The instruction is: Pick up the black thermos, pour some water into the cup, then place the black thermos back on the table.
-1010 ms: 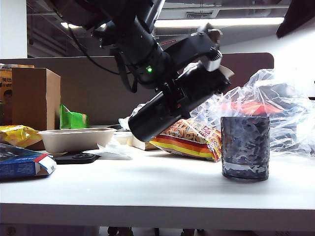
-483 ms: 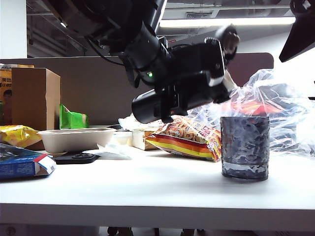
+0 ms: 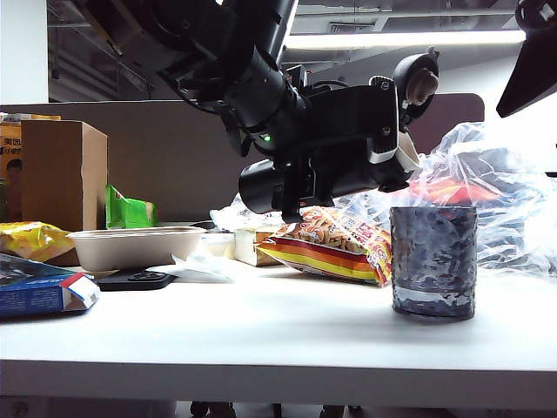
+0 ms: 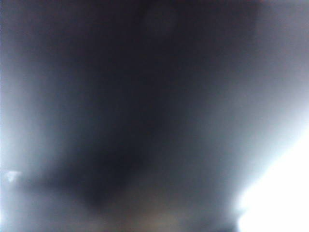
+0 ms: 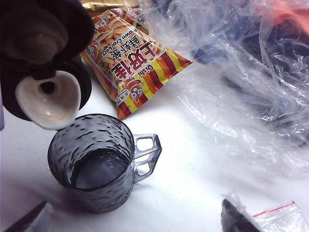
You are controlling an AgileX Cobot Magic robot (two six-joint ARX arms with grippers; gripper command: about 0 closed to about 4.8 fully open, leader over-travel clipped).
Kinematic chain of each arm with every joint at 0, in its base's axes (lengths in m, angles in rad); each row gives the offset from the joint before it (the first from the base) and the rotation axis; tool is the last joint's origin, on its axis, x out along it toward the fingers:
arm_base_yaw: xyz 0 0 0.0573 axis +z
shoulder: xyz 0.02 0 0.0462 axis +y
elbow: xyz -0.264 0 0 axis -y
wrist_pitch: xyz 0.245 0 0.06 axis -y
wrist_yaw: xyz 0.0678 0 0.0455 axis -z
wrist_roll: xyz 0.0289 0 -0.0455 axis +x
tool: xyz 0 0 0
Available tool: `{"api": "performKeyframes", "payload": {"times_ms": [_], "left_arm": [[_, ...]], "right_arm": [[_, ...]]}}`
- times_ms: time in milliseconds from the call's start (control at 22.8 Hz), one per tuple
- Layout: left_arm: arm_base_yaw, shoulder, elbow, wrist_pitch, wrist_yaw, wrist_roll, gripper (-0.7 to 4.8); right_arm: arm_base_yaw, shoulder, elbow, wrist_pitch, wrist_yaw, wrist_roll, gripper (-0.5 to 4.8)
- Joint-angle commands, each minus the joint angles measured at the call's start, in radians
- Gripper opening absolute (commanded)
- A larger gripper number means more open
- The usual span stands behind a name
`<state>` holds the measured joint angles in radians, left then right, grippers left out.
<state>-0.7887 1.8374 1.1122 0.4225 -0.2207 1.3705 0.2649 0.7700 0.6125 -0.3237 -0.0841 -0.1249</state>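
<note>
My left gripper [image 3: 348, 131] is shut on the black thermos [image 3: 265, 185] and holds it almost level above the table [image 3: 261, 335]. The lid [image 3: 416, 80] is flipped open, and the pale spout [image 3: 406, 158] hangs just over the near rim of the cup [image 3: 432, 259]. The left wrist view is only a dark blur. In the right wrist view the spout [image 5: 48, 99] sits above the rim of the dimpled cup [image 5: 91, 164], whose handle [image 5: 147, 154] shows. No stream shows. My right gripper [image 5: 135, 222] hovers open beside the cup, holding nothing.
A striped snack bag [image 3: 335, 244] lies behind the cup. Crumpled clear plastic bags [image 3: 505, 200] fill the back right. A beige bowl [image 3: 130, 246], a cardboard box [image 3: 61, 174] and a blue box [image 3: 39, 287] stand at the left.
The left arm has tipped the thermos from a steep slant to nearly level. Its spout has moved right, over the cup's rim. The cup has not moved.
</note>
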Motion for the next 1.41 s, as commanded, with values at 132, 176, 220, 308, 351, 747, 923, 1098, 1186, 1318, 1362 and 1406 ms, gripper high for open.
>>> {"api": "performKeyframes", "payload": {"times_ms": [132, 176, 220, 308, 351, 747, 923, 1098, 1186, 1318, 1362, 1406], "left_arm": [[-0.002, -0.013, 0.016, 0.063, 0.000, -0.233, 0.80], [-0.002, -0.013, 0.016, 0.063, 0.001, -0.267, 0.80], [-0.002, -0.013, 0.016, 0.077, 0.010, -0.251, 0.79], [-0.002, -0.013, 0.016, 0.093, 0.006, -0.169, 0.79], [0.002, -0.012, 0.016, 0.096, 0.006, -0.123, 0.79], [0.006, -0.009, 0.055, 0.121, -0.056, 0.212, 0.79], [0.006, -0.009, 0.059, 0.127, -0.026, 0.283, 0.79], [0.006, -0.009, 0.059, 0.163, -0.006, 0.346, 0.79], [0.006, -0.009, 0.059, 0.163, -0.003, 0.384, 0.79], [0.006, -0.009, 0.059, 0.163, -0.003, 0.385, 0.79], [0.006, -0.009, 0.059, 0.163, -0.003, 0.385, 0.79], [0.006, -0.009, 0.059, 0.163, -0.003, 0.385, 0.79]], "right_arm": [[0.000, -0.003, 0.004, 0.011, -0.008, -0.002, 4.79], [0.000, -0.003, 0.004, 0.010, -0.008, -0.002, 4.79], [0.000, -0.003, 0.004, 0.010, -0.008, -0.002, 4.79], [0.000, -0.003, 0.004, 0.010, -0.008, -0.002, 4.79], [0.000, -0.003, 0.004, 0.010, -0.008, -0.002, 4.79], [0.000, -0.003, 0.004, 0.005, -0.042, -0.003, 4.79], [0.001, -0.002, 0.003, -0.078, -0.113, -0.010, 4.79], [0.000, -0.002, 0.003, -0.095, -0.121, -0.010, 4.79], [0.000, -0.002, 0.003, -0.103, -0.121, -0.010, 4.79], [0.000, -0.002, 0.003, -0.106, -0.121, -0.010, 4.79], [0.000, -0.002, 0.003, -0.109, -0.121, -0.010, 4.79], [0.000, -0.002, 0.003, -0.113, -0.121, -0.010, 4.79]]}}
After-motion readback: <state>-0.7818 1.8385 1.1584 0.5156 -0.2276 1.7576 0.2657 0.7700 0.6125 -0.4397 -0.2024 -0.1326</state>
